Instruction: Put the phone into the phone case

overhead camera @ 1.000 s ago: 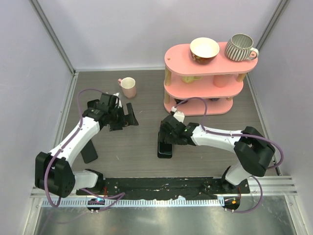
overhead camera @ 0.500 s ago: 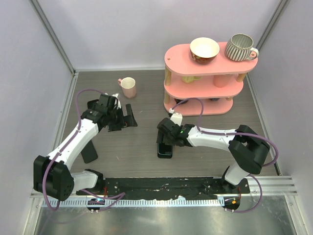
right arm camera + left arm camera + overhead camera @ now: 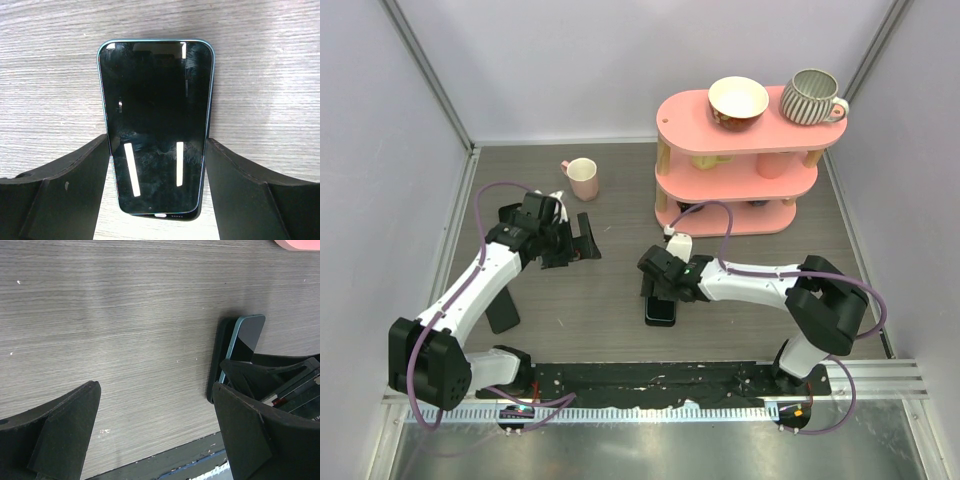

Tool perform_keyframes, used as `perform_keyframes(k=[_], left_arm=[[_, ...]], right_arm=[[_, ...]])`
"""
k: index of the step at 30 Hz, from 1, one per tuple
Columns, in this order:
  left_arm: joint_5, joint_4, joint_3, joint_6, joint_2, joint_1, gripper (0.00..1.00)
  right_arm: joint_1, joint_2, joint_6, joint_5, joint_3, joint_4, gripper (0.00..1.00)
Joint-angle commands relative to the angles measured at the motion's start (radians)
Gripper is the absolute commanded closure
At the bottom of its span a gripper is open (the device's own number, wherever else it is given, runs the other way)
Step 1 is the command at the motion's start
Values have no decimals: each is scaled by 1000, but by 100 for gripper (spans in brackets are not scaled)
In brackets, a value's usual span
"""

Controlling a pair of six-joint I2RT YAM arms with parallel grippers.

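The phone (image 3: 155,125), a glossy black slab with a teal rim, lies screen up on the wood floor (image 3: 660,312). Under it sits the matte black phone case (image 3: 167,216), whose bottom edge with a port cutout sticks out. In the left wrist view the phone case (image 3: 216,365) shows as a dark wall beside the phone (image 3: 247,337). My right gripper (image 3: 156,192) straddles the phone's lower half, a finger pressed against each long side (image 3: 658,292). My left gripper (image 3: 582,240) hangs open over bare floor to the left (image 3: 155,440), holding nothing.
A pink three-tier shelf (image 3: 740,160) at the back right carries a bowl (image 3: 738,100) and a striped mug (image 3: 813,97). A pink cup (image 3: 582,178) stands at the back. A dark flat slab (image 3: 503,312) lies near the left arm. A black strip (image 3: 650,380) runs along the near edge.
The right wrist has shifted slightly left and the phone has crept a little toward the near edge with it. The left arm has barely moved.
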Motion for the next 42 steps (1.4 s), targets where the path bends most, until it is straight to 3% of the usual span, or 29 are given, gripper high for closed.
perform_keyframes(k=[1,4,29,35,42], left_arm=[[21,10,-10,15,-4,9,0],[24,12,-14,9,-1,9,0],[44,19,-14,14,16,9,0],[133,67,-40,-12,19,0,10],[147,209,-78,-135,42,-124,17]], right_arm=[[9,-41,29,43,48,-71,28],[9,-58,43,37,51,-94,23],[41,-71,-35,50,22,-65,15],[41,-136,-80,70,60,-119,15],[30,-255,-158,71,-52,-28,20]])
